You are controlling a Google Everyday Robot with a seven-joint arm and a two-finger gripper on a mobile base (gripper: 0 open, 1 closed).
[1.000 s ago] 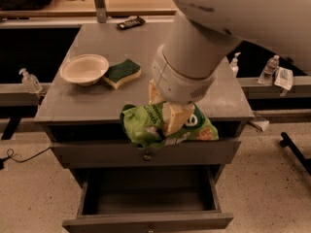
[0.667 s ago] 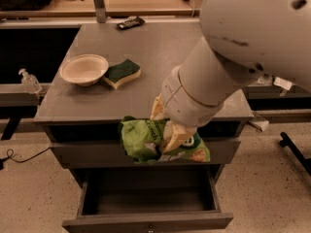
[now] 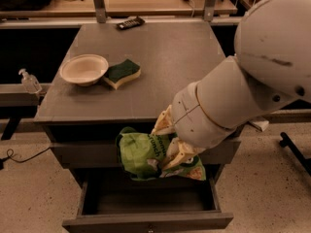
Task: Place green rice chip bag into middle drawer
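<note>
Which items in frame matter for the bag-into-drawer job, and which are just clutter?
Job: green rice chip bag, held in the gripper over the open middle drawer.
Clutter: bowl, sponge, remote on the cabinet top; pump bottle at left.

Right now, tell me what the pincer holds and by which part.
The pincer holds the green bag, clamped around its middle, in the air above the open drawer.
</note>
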